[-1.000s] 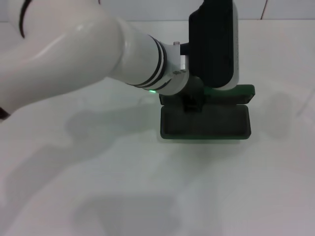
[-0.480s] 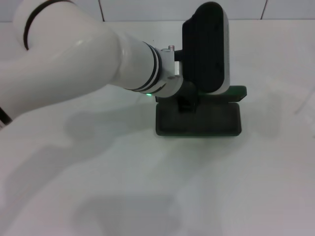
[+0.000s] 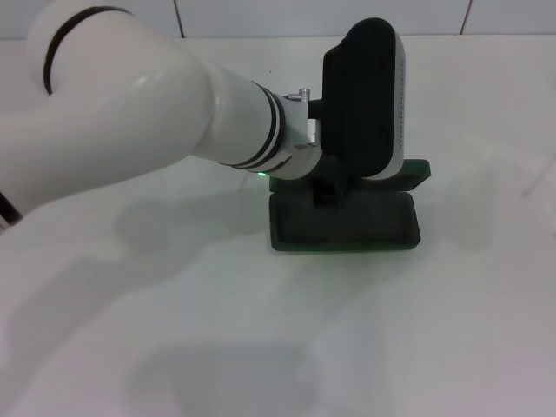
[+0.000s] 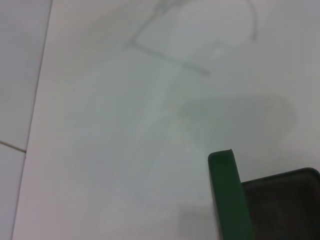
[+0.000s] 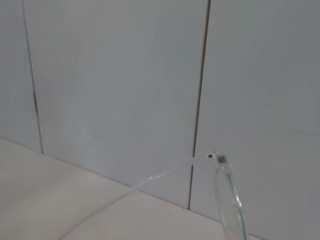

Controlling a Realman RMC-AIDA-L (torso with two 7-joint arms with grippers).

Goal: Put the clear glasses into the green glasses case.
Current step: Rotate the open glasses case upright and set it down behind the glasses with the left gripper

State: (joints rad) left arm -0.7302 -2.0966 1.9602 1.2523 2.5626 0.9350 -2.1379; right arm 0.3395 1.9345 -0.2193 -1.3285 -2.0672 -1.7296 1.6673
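Note:
The green glasses case (image 3: 347,228) lies open on the white table, its dark lining facing up and its lid (image 3: 417,172) laid back behind. My left gripper (image 3: 330,189) reaches in from the left and is shut on the case's back wall near the hinge. The left wrist view shows a green edge of the case (image 4: 227,195) and some of the lining. The clear glasses (image 5: 229,200) hang in the air close to the right wrist camera, with one thin temple arm (image 5: 150,179) stretching away; my right gripper holds them, outside the head view.
The white table (image 3: 452,330) spreads around the case. My bulky left arm (image 3: 130,113) covers the table's far left. A tiled wall (image 5: 115,75) stands behind the glasses in the right wrist view.
The open case has slid a little to the left and nearer, together with my left gripper. My left arm has swung further into view.

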